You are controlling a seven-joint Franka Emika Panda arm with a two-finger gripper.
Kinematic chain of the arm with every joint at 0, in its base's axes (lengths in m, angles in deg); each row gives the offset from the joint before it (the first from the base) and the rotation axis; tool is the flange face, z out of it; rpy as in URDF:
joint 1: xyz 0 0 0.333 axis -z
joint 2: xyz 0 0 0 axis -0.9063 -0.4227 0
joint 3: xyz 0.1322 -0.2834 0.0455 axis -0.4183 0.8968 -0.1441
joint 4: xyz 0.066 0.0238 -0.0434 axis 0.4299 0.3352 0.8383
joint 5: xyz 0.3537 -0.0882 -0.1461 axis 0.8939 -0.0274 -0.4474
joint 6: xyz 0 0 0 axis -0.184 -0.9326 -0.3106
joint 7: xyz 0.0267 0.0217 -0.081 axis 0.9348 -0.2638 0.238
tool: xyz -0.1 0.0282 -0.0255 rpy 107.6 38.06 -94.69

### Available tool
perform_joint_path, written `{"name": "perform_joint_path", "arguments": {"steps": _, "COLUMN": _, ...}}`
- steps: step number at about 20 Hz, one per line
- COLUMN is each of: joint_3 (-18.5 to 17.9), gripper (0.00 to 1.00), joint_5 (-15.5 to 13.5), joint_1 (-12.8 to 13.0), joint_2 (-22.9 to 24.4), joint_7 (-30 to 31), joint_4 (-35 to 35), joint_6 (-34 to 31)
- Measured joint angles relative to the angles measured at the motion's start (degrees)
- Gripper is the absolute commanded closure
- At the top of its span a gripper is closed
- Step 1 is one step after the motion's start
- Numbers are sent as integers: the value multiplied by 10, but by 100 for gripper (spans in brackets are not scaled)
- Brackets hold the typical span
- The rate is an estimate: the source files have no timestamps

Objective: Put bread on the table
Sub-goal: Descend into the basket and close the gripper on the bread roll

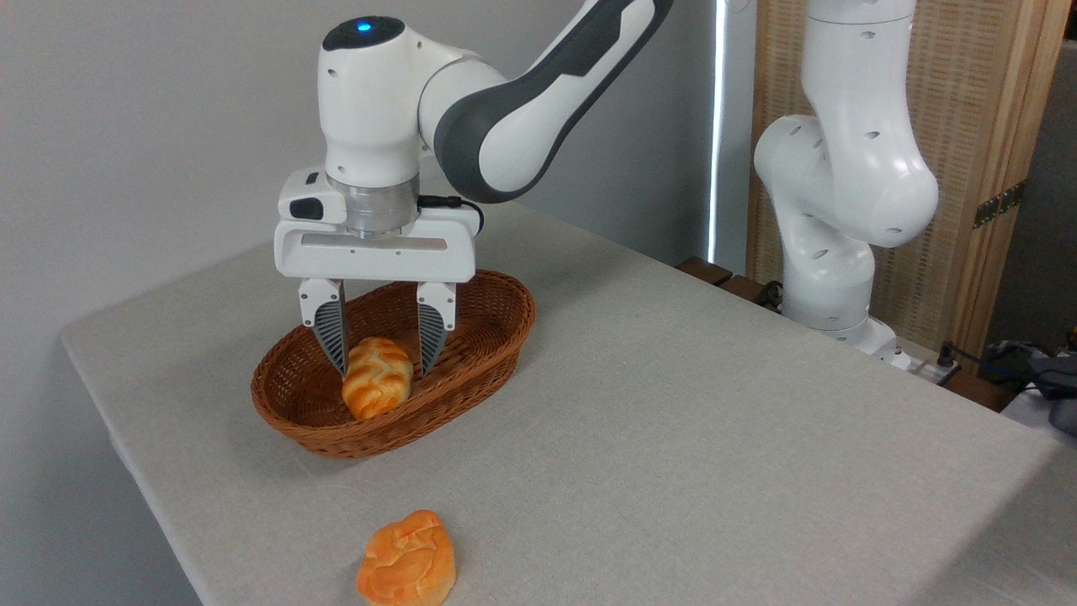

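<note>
A pale yellow braided loaf of bread with a golden-brown plaited top sits inside a brown oval wicker basket, toward the basket's 7 o'clock end, its near tip pointing down toward the rim. The white Franka arm's two-finger gripper hangs straight down over the basket, and its dark ribbed fingers stand one on each side of the loaf, at its 9 o'clock and 3 o'clock flanks. The jaws are set about as far apart as the loaf is wide; both fingers lie right against or just beside its sides, though whether they truly press it cannot be told from this view. Whether the loaf rests on the basket floor or is raised a little off it is also unclear. The basket stands on a large rectangular table covered in light grey-beige cloth, toward the table's 10 o'clock part. A smaller flat round orange bun lies on the cloth well apart from the basket, at the basket's 6 o'clock, near the table's front edge. A second white robot arm stands at the table's 2 o'clock edge.
</note>
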Motion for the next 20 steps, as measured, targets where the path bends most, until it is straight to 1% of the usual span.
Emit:
{"name": "perform_joint_path", "arguments": {"steps": 3, "joint_3": 0, "gripper": 0, "joint_5": 0, "joint_1": 2, "joint_2": -14, "joint_7": 0, "joint_4": 0, "joint_6": 33}}
{"name": "perform_joint_path", "arguments": {"steps": 10, "joint_3": 5, "gripper": 1, "joint_5": 0, "joint_1": 4, "joint_2": -26, "joint_7": 0, "joint_4": 1, "joint_6": 37}}
{"name": "perform_joint_path", "arguments": {"steps": 11, "joint_3": 7, "gripper": 6, "joint_5": 0, "joint_1": 4, "joint_2": -28, "joint_7": 0, "joint_4": 1, "joint_6": 37}}
{"name": "perform_joint_path", "arguments": {"steps": 16, "joint_3": 8, "gripper": 45, "joint_5": 0, "joint_1": 4, "joint_2": -30, "joint_7": -8, "joint_4": 1, "joint_6": 37}}
{"name": "perform_joint_path", "arguments": {"steps": 17, "joint_3": 8, "gripper": 49, "joint_5": 0, "joint_1": 4, "joint_2": -30, "joint_7": -12, "joint_4": 1, "joint_6": 37}}
{"name": "perform_joint_path", "arguments": {"steps": 19, "joint_3": 8, "gripper": 53, "joint_5": 0, "joint_1": 4, "joint_2": -30, "joint_7": -24, "joint_4": 1, "joint_6": 37}}
{"name": "perform_joint_path", "arguments": {"steps": 20, "joint_3": 8, "gripper": 53, "joint_5": 0, "joint_1": 4, "joint_2": -30, "joint_7": -28, "joint_4": 1, "joint_6": 37}}
